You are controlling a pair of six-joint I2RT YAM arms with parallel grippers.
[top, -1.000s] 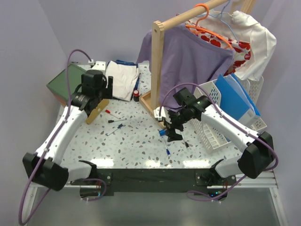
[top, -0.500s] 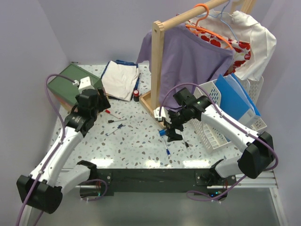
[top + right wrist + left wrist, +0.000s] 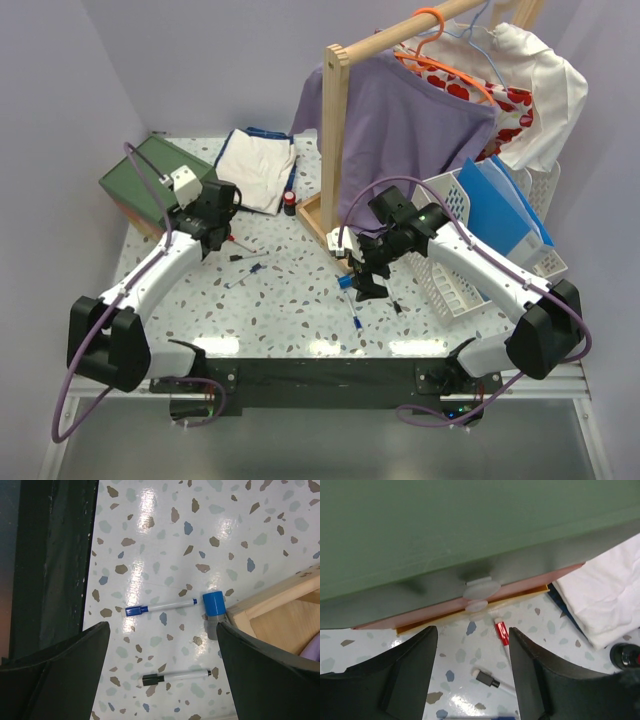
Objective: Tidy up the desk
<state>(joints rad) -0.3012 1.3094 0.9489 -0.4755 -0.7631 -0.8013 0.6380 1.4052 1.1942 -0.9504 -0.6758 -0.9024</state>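
Glossy white speckled desk [image 3: 290, 300], left gripper [image 3: 472, 630] parted, empty, facing green drawer box [image 3: 445, 530], right gripper [image 3: 162, 627] spread wide over blue-capped marker [image 3: 160, 607]

Left wall [image 3: 60, 90] and back wall [image 3: 220, 60]: plain lilac, met in a corner behind the green-topped drawer box [image 3: 128, 182]. Wooden garment rack [image 3: 336, 130]: pale, unpainted, stood toward the far right of the worktop [image 3: 290, 300], post upright, top rail rising to the right. Floor [image 3: 320, 450]: flat grey, showed below the near edge. Light: soft and even, left white glare patches on the glossy speckled surface
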